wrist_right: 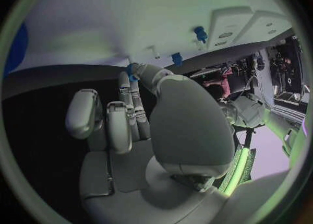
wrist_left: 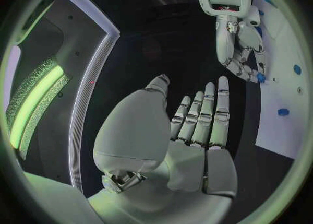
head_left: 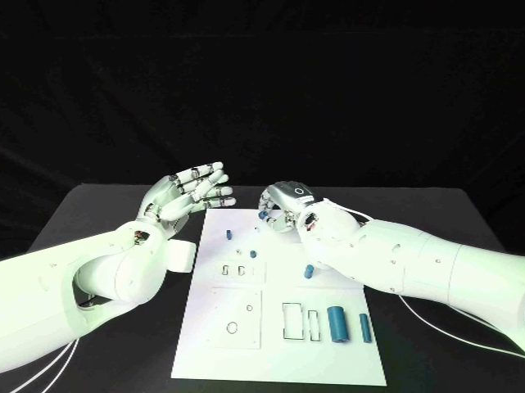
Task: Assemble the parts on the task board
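Observation:
The white task board [head_left: 215,344] lies in the middle of the black table. My right hand [head_left: 288,205] hovers over the board's far edge with its fingers curled, pinching a small blue part [wrist_left: 261,78] at its fingertips; that part [wrist_right: 132,70] also shows beside the thumb in the right wrist view. My left hand [head_left: 192,192] is raised just left of the board's far left corner, palm flat and fingers apart, holding nothing [wrist_left: 195,125]. Small blue pegs [head_left: 229,234] [head_left: 310,270] stand on the board. Two blue cylinders [head_left: 337,323] [head_left: 364,327] lie near its right front.
Rectangular slots [head_left: 294,320] and a small oval hole [head_left: 233,327] are cut in the board's near half. A white block [head_left: 182,255] is fixed to my left wrist. Bare black table [head_left: 451,221] flanks the board on the right.

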Controlling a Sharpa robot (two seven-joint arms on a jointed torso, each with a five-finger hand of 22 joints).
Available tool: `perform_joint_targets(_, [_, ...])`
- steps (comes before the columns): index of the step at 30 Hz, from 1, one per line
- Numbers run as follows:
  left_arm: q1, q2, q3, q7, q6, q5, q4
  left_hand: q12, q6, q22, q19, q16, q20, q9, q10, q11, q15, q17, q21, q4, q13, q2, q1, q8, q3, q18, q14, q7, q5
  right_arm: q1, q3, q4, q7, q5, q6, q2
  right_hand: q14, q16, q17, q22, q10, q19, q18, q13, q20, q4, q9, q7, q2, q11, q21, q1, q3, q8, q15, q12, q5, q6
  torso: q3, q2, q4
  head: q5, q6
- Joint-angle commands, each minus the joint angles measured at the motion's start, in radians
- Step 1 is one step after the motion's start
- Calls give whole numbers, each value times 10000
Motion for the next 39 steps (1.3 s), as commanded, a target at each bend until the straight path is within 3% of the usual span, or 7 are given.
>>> perform_joint_targets(1, [33,27,9,31,182,20,20,-50,-20,5,34,38,15,1,-81,9,11,9,40,-35,-7,20,77,26,27,104,-45,893,3,0,1,-117,75,-57,381,58,572,40,101,1,-63,-49,-87,-17,4,18,15,4,6,25,24,-118,36,33,38,68,4,-89,-11,-5,-8,26,-13])
perform_joint_targets(16, [69,66,8,28,170,20,12,-50,-20,5,34,38,15,1,-81,9,11,9,40,-35,-7,20,77,26,27,104,-45,893,3,1,-1,-494,134,-22,740,306,560,40,73,-45,-195,-107,-72,-25,37,47,56,33,-80,66,-29,-256,36,-29,73,48,6,-223,-3,0,-34,90,-27])
perform_joint_targets(19, [75,72,8,26,170,20,5,-50,-20,5,34,38,15,1,-81,9,11,9,40,-35,-7,20,77,26,27,104,-45,893,3,2,-3,-513,212,47,682,342,509,-33,-74,-246,-686,-265,-28,-140,114,91,101,120,-194,187,-209,-394,85,-125,177,23,16,-410,-5,0,-27,90,-26])
perform_joint_targets(20, [78,74,8,26,170,20,1,-50,-20,5,34,38,15,1,-81,9,11,9,40,-35,-7,20,77,26,27,104,-45,893,3,2,-4,-510,246,73,646,349,477,-78,-160,-381,-997,-366,6,-230,171,107,116,180,-263,238,-334,-454,72,-204,262,37,-325,-557,-5,0,-27,90,-26])
perform_joint_targets(28, [90,65,8,22,169,20,-28,-52,-22,3,7,56,17,1,-94,11,15,33,42,-37,-8,26,106,27,44,102,-68,895,2,4,-9,-444,364,172,386,328,425,-137,-325,-696,-1697,-555,87,-435,305,61,117,259,-384,399,-640,-453,-86,-514,356,39,-431,-1006,8,-6,-43,91,-16])
perform_joint_targets(34, [93,42,8,13,176,20,-46,-52,-22,3,7,56,17,1,-94,11,15,33,42,-37,-8,26,106,27,44,102,-68,895,2,6,-10,-267,380,225,190,157,378,-224,-487,-907,-1905,-673,136,-485,330,44,101,270,-385,422,-836,-427,-250,-665,376,46,-427,-1190,5,-11,-58,98,-15])
perform_joint_targets(39, [95,9,8,6,183,20,-54,-55,-35,3,0,62,18,-1,-116,9,15,40,43,-36,-10,26,111,25,46,101,-77,895,0,33,-6,267,312,261,72,-343,369,-243,-522,-911,-1900,-675,138,-484,332,44,101,268,-376,419,-843,-420,-261,-673,376,56,-425,-1197,12,-19,-82,78,20])
